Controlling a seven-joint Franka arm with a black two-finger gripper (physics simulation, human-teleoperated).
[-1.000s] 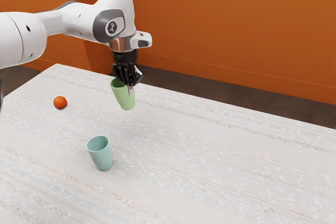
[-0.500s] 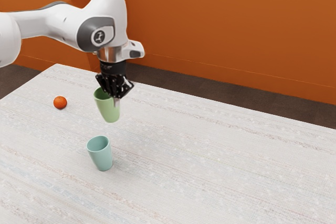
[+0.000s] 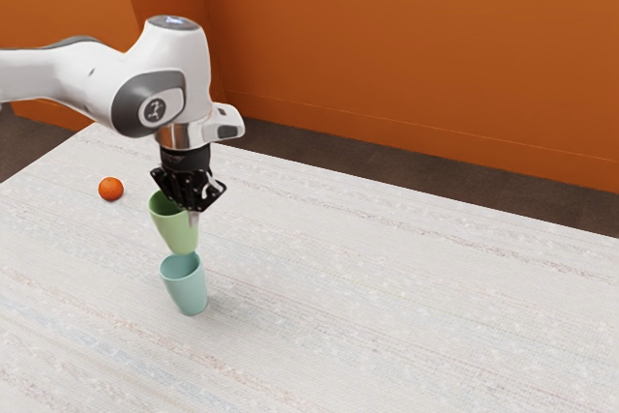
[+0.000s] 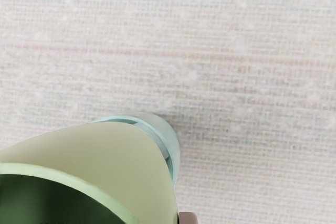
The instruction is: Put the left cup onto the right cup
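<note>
Green cup [image 3: 172,226] now hangs closer, just above teal cup [image 3: 184,284]; gripper [image 3: 190,206] pinches its rim; likely light, stiff.

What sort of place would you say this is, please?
Probably a simulated lab-style room: a pale wood-grain table, plain orange walls, and a white robot arm holding a light green plastic cup.

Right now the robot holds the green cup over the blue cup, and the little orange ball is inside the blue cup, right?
Not quite. The orange ball lies on the table, well apart from both cups, as the exterior view shows. The rest is right: the gripper holds the green cup over the blue cup.
</note>
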